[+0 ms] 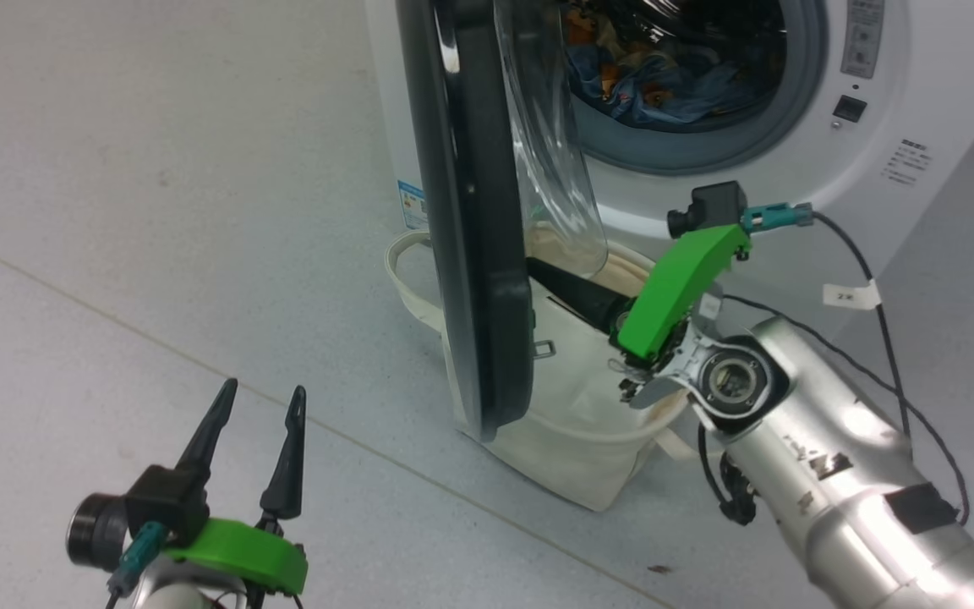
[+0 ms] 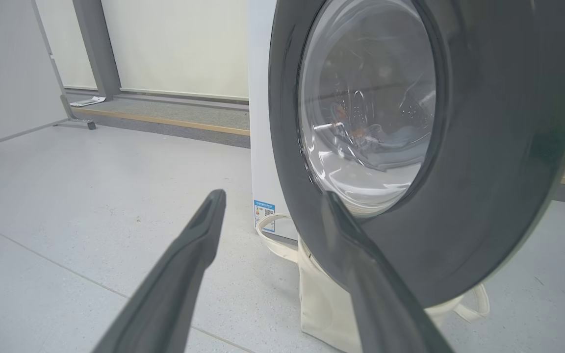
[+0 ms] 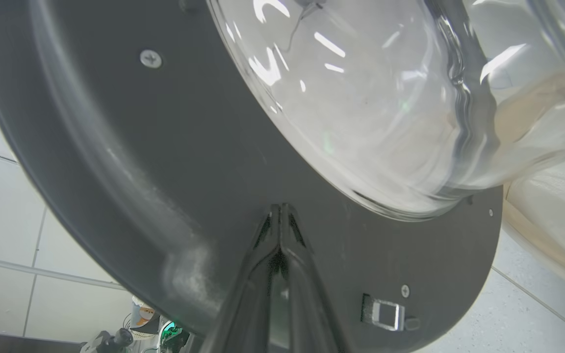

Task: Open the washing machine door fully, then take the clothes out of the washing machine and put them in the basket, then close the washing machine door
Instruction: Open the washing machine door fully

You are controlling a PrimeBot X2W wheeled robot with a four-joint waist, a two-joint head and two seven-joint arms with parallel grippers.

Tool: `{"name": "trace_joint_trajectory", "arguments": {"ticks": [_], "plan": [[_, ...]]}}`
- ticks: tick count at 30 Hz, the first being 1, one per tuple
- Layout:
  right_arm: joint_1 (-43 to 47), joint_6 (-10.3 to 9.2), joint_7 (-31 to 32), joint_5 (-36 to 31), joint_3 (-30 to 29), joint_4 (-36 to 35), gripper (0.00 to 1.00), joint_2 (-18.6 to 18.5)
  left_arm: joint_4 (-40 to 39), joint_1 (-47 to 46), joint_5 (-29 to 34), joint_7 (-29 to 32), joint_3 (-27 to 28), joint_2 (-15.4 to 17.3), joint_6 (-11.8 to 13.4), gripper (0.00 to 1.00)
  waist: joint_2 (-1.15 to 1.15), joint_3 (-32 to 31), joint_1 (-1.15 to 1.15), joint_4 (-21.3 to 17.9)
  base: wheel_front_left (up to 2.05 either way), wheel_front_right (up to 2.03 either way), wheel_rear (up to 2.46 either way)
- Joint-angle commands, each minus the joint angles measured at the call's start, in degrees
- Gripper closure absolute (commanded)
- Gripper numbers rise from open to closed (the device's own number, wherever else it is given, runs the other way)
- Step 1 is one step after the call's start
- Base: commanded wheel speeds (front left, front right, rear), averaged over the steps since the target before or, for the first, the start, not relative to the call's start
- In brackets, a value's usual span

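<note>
Pale grey floor (image 1: 115,169), washing machine door (image 1: 470,211) only partway open — clenched, empty right gripper (image 3: 280,208) tips against its inner rim, left gripper (image 1: 263,393) splayed nearby. Beyond the fingers, clothes (image 1: 656,80) inside the washing machine (image 1: 791,169), basket (image 1: 571,423) under them — unloading, closing left.

1. There was one washing machine (image 1: 791,169).
2. It had one washing machine door (image 1: 470,211).
3. One basket (image 1: 571,423) showed two looped handles (image 1: 402,288).
4. Two grippers: left gripper (image 1: 263,389), right gripper (image 3: 279,210).
5. The clothes (image 1: 648,80) made one heap; the number of garments could not be told.
</note>
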Motion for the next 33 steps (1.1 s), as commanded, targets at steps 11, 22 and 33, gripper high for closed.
{"name": "trace_joint_trajectory", "arguments": {"ticks": [11, 22, 33], "plan": [[-1.4, 0.36, -8.5, 3.3, 9.6, -0.6, 1.0, 4.2, -1.6, -1.3, 0.5, -0.7, 2.1, 1.4, 0.0, 0.0, 0.0, -1.0, 0.0, 1.1, 0.0, 0.0, 0.0], [-4.8, 0.36, -20.7, 8.3, 23.3, -0.7, 1.0, 4.3, -1.3, -2.4, 0.2, -0.7, 1.8, 1.0, -0.2, 0.0, 0.0, 0.2, 0.0, 1.0, 0.0, 0.0, 0.0], [-7.7, 0.36, -28.3, 10.4, 29.7, 2.5, 0.0, 4.3, -0.8, -2.5, 0.6, -0.7, 2.8, 2.6, -0.2, 0.0, 0.0, -1.1, 0.0, -0.4, 0.0, 0.0, 0.0]]}}
